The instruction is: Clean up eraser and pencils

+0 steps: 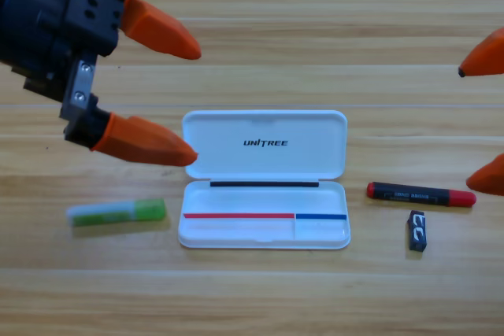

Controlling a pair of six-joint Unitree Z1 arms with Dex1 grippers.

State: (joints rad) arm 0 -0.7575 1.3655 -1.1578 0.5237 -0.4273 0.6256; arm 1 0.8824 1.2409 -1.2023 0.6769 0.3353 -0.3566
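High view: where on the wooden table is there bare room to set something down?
Bare wood spans the front strip of the wooden table, below the open white case, green pencil and small black eraser. The top middle, between the open left gripper and right gripper, is free. Crowded: the case's right, by the red pencil.

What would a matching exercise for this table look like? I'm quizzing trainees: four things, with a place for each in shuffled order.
Things:
1. green pencil
2. red pencil
3. eraser
4. left gripper

Places:
A. right of the white case, nearest it
B. upper left, jaws open
C. left of the case
D. just below the red pencil

Pairs: 1-C, 2-A, 3-D, 4-B
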